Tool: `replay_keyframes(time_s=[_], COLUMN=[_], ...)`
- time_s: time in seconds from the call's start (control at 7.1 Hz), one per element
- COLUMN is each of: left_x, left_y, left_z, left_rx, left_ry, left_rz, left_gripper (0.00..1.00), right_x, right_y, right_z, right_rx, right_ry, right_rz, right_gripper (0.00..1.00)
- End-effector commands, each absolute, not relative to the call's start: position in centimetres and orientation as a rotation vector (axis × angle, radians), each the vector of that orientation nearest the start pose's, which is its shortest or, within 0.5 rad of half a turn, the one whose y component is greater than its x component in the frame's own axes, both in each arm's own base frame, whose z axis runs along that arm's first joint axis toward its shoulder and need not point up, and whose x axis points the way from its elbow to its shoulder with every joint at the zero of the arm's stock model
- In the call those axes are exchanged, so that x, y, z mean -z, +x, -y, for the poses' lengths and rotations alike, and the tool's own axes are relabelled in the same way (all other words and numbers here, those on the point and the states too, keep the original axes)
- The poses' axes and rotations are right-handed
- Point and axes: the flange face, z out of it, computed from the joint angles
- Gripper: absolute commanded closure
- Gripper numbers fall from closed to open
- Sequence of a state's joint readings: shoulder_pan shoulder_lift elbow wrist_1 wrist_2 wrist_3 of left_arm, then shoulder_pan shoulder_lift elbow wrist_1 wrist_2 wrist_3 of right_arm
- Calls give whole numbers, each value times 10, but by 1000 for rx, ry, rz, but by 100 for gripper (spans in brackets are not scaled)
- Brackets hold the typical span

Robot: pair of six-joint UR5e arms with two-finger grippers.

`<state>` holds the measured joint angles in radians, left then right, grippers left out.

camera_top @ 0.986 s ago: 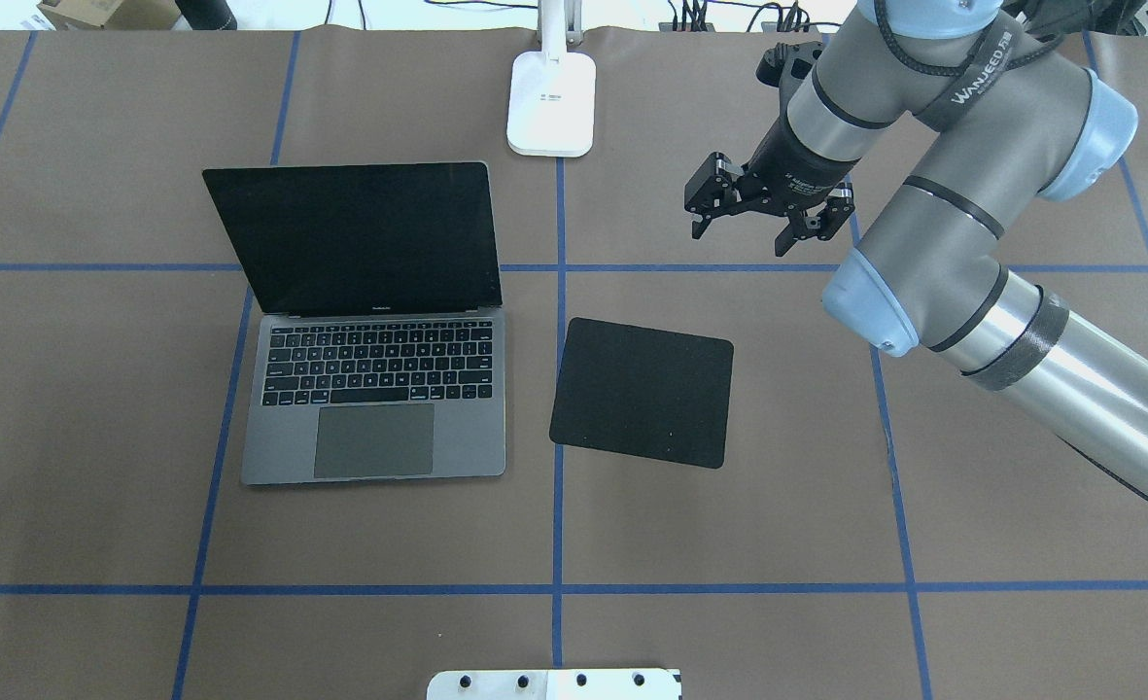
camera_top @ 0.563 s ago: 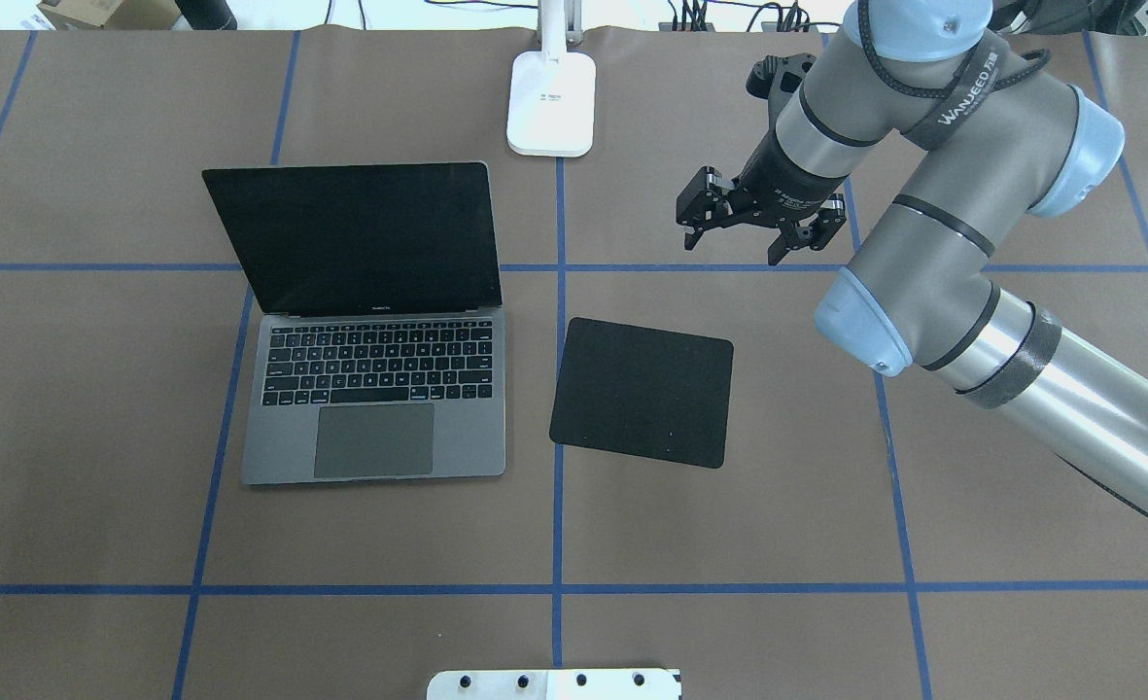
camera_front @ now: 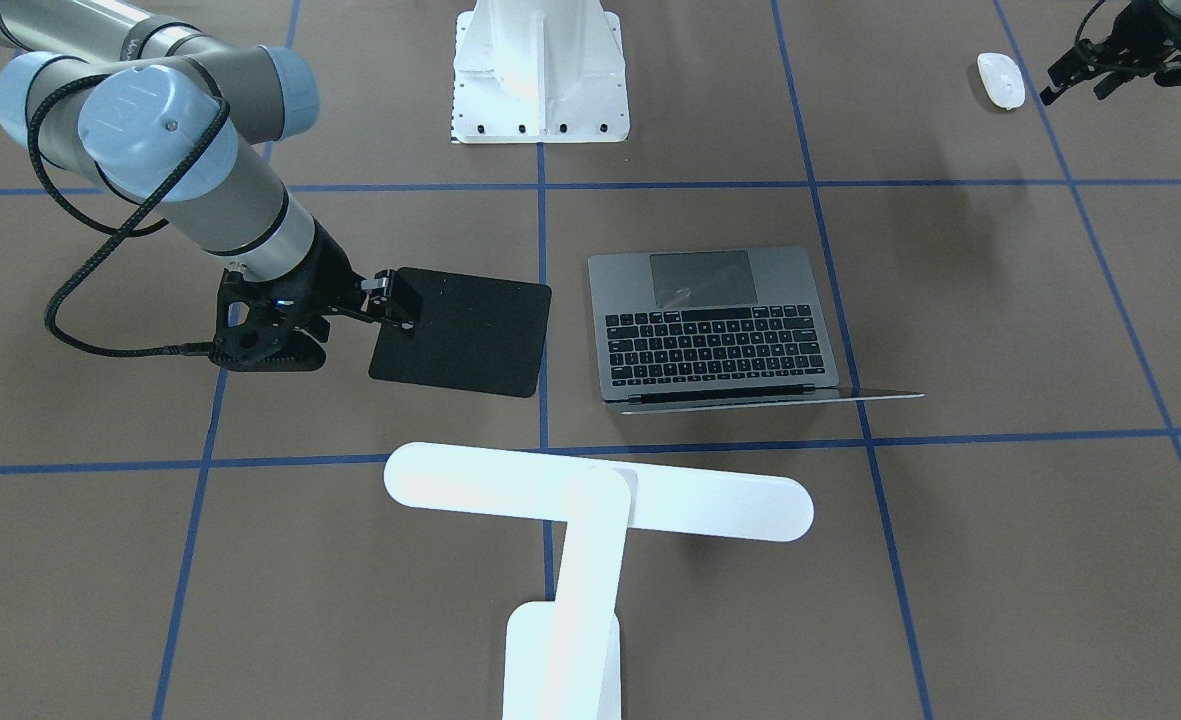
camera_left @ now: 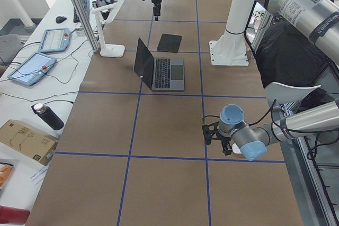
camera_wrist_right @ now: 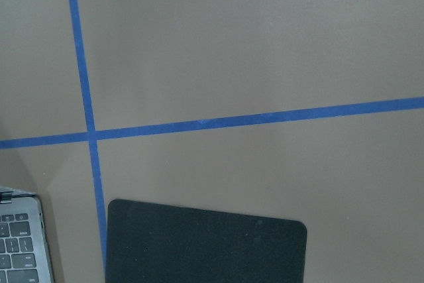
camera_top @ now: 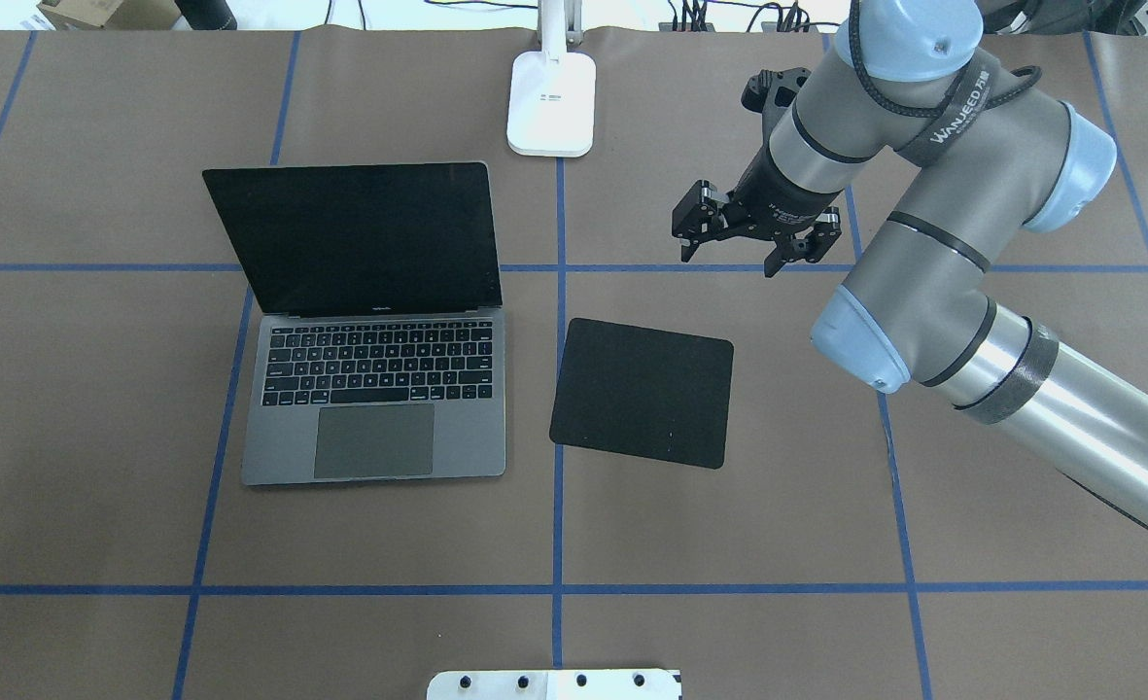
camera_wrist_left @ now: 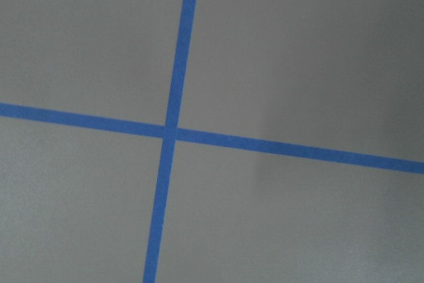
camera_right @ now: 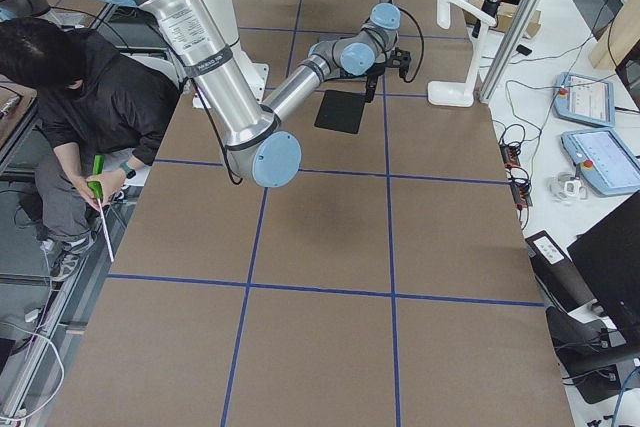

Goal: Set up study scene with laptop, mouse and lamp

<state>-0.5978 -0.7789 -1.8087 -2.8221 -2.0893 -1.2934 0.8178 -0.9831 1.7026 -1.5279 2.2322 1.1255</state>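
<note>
The laptop [camera_top: 374, 389] stands open on the tabletop [camera_top: 97, 437] beside the black pad [camera_top: 642, 392], the lamp [camera_front: 590, 500] beyond both. The mouse [camera_front: 1000, 80] lies well apart, just beside the released left jaws; the right jaws hang released above the tabletop beyond the pad.

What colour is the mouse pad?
Plain black mouse pad, with no pattern; it shows best in the overhead exterior view.

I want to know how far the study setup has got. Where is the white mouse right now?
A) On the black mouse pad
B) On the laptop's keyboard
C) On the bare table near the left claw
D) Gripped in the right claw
C: in the front-facing view the mouse lies on the brown table just beside the left claw, ungripped and far from the mouse pad.
</note>
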Motion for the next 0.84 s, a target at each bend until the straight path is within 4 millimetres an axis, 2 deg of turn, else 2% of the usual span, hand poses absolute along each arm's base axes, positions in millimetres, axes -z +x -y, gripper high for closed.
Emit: replay_keyframes(time_s=[0.0, 0.28, 0.7], left_x=[-668, -667, -670], left_y=[141, 150, 150], left_z=[139, 127, 113], left_rx=[71, 5, -79], left_ry=[-214, -245, -279], left_rz=[-782, -784, -754], left_gripper=[0, 0, 0], right_x=[-248, -261, -260], right_y=[-395, -393, -391], right_z=[527, 525, 522], right_rx=[-93, -100, -99], right_ry=[-75, -85, -80], right_rz=[961, 947, 951], right_gripper=[0, 0, 0])
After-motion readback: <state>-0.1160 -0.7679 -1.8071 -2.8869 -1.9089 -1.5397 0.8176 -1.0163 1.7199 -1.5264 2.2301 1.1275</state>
